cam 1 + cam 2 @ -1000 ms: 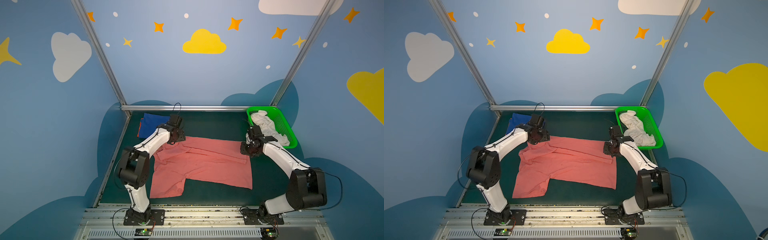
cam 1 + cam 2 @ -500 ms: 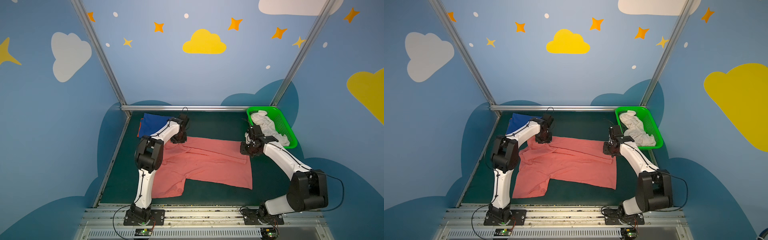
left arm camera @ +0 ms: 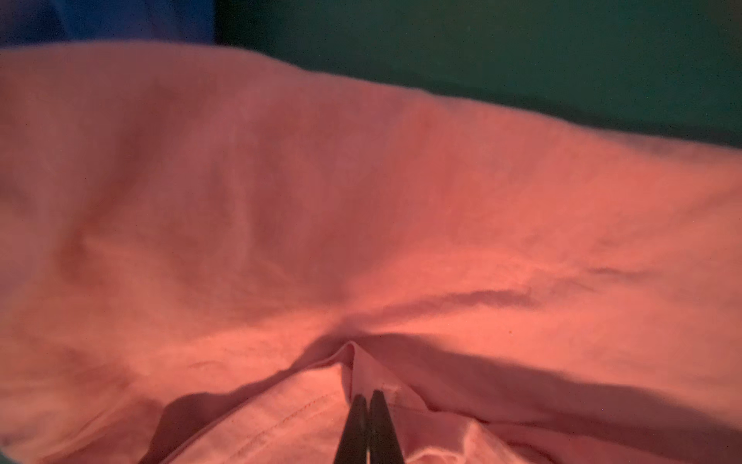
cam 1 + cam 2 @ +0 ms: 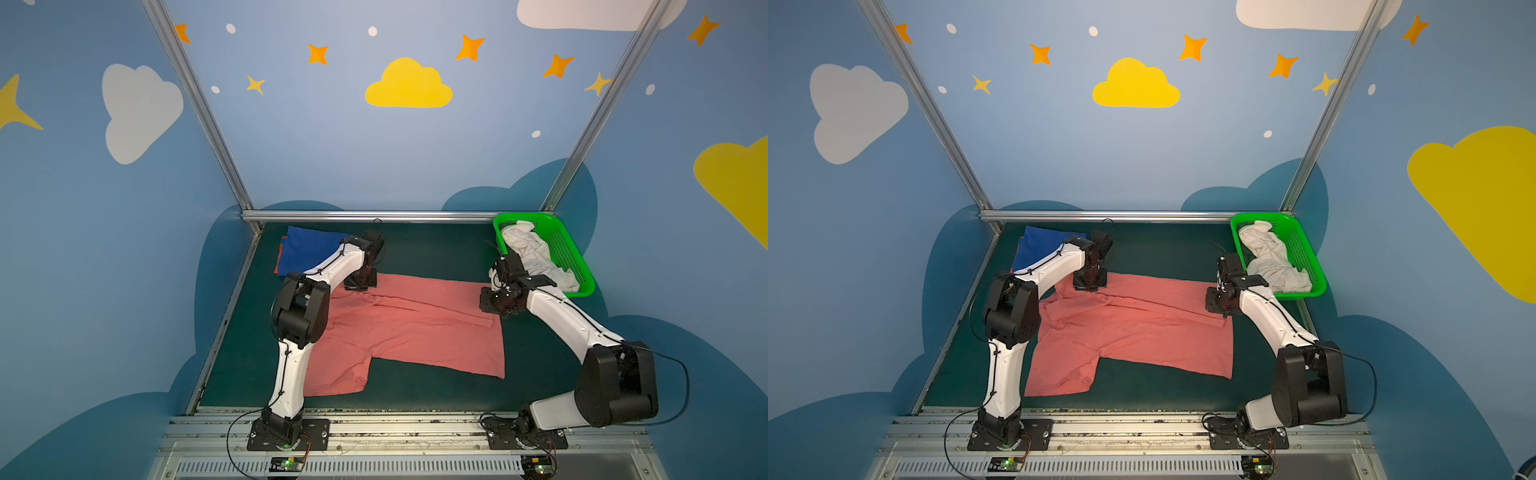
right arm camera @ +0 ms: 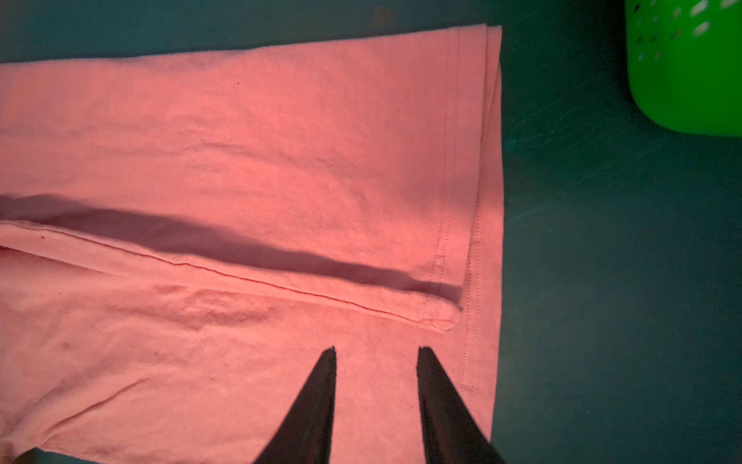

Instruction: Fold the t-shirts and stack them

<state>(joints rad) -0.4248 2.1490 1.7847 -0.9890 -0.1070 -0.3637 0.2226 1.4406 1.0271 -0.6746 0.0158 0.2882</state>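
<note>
— Salmon-pink t-shirt (image 4: 407,328)?

— Spread on the dark mat (image 4: 436,249), mostly flat. Hem end just beside the green basket (image 4: 569,245), collar end well apart from it. Long edge nearer the basket folded over onto the body, with a soft crease running along it. One sleeve sticking out at the end far from the basket.

— Left gripper (image 3: 367,395)?

— Down at the shirt's end away from the basket. Closed tight, pinching a raised ridge of the pink cloth.

— Right gripper (image 5: 375,351)?

— Just beside the basket, over the shirt's hem corner. Partly open, nothing between the jaws. Not touching the cloth.

— Other shirts?

— White t-shirt (image 4: 532,257) crumpled inside the basket. Blue t-shirt (image 4: 307,249) folded, well apart from the basket, at the opposite back corner of the mat. Lying on an orange t-shirt (image 4: 278,262), seen only as a thin edge.
</note>
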